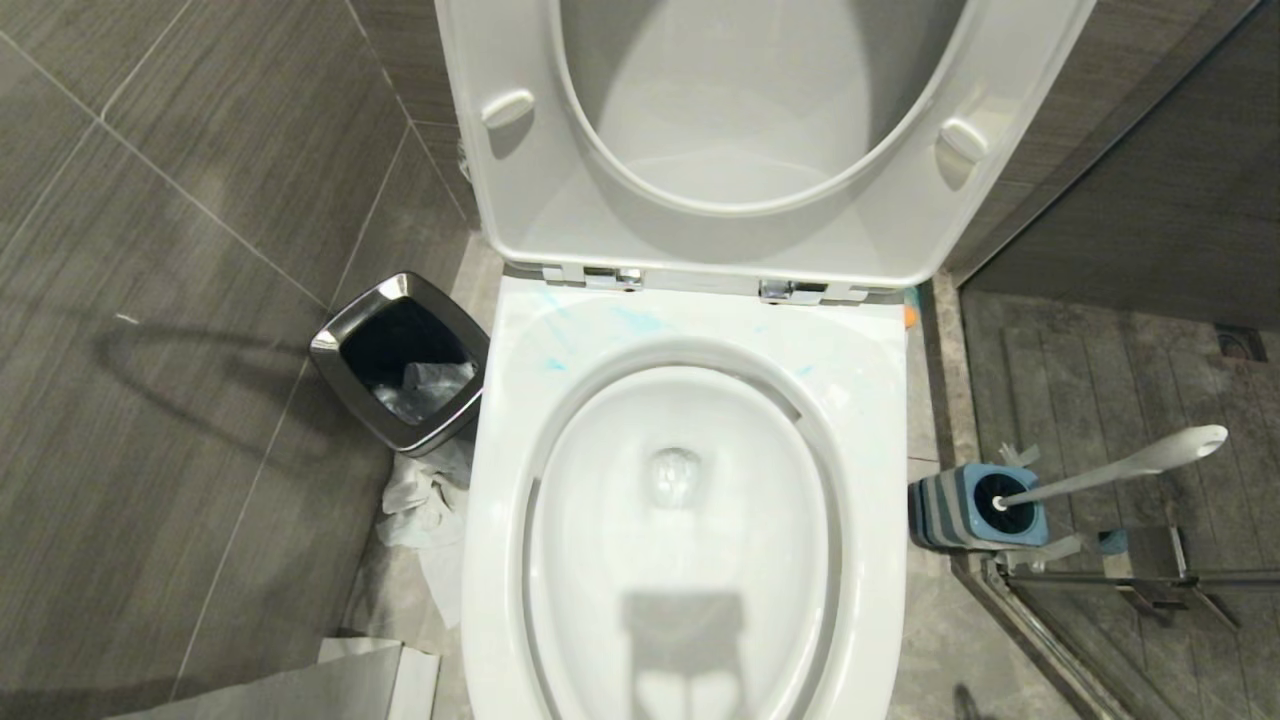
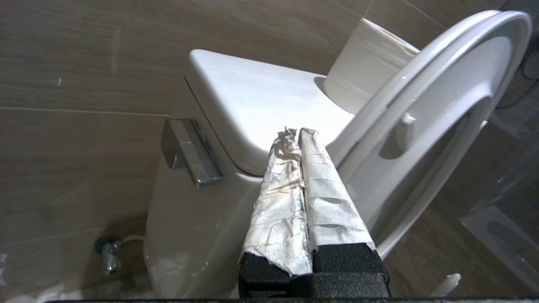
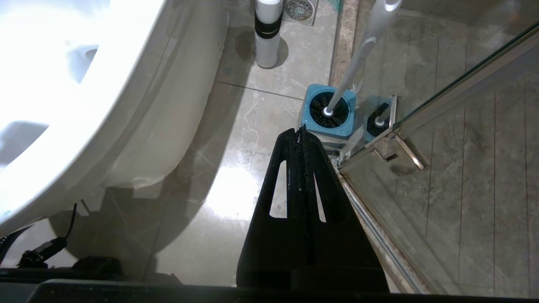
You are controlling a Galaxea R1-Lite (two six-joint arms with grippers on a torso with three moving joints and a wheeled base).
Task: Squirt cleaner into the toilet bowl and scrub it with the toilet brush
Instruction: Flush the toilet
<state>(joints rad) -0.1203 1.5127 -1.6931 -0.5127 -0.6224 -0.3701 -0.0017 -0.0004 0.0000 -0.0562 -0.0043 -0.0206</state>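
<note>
The white toilet bowl (image 1: 500, 470) stands open in the head view, seat and lid (image 1: 520, 200) raised. Thin light blue cleaner smears (image 1: 636, 320) mark the rim behind the opening. The toilet brush (image 1: 1130, 464) leans in its blue-and-grey holder (image 1: 960, 510) on the floor to the right, and its handle (image 3: 358, 63) rises from the holder (image 3: 328, 110) in the right wrist view. My left gripper (image 2: 294, 131), fingers wrapped in white paper, is shut and empty, held up beside the tank (image 2: 236, 97) and the raised seat (image 2: 442, 84). My right gripper (image 3: 300, 131) is shut, well above the floor and back from the holder.
A chrome-rimmed black bin (image 1: 405, 360) stands left of the bowl, with crumpled paper (image 1: 425, 500) beside it. A chrome flush lever (image 2: 191, 151) sits on the tank's side. A glass shower door with a metal bracket (image 3: 398, 151) borders the brush. A grey-white bottle (image 3: 268, 33) stands further off.
</note>
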